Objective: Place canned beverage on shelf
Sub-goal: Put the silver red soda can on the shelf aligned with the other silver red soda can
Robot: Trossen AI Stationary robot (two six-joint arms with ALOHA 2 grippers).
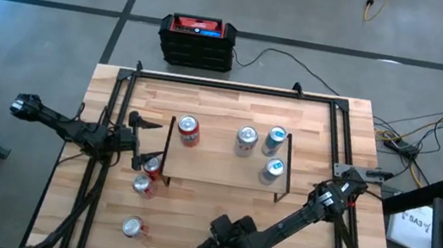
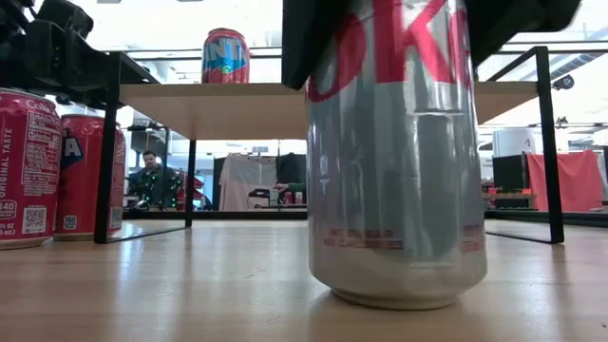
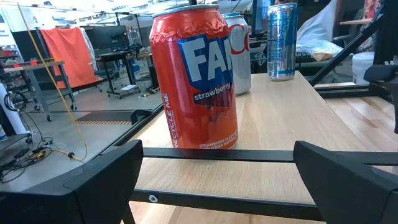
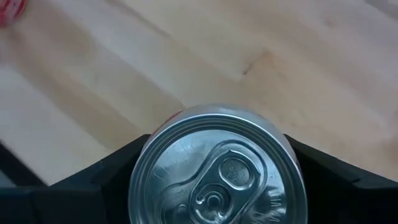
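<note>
A silver canned beverage with red letters stands on its base near the table's near edge; its top shows in the right wrist view. My right gripper comes down over it, shut on it; in the high view my right arm hides the can. The shelf, a light-wood board on black legs, stands mid-table and carries a red can and three silver and blue cans. My left gripper waits open at the shelf's left end, level, facing the red can. My right gripper pinches the silver can's upper wall just below the rim, one finger on each side. The fingers come steeply from above, slanting down. The can stands upright with its base on the table.
Two red cans stand on the table by the shelf's near-left leg, and another can stands near the front left. Black rails frame the tabletop. A black-and-red box sits on the floor beyond the far edge.
</note>
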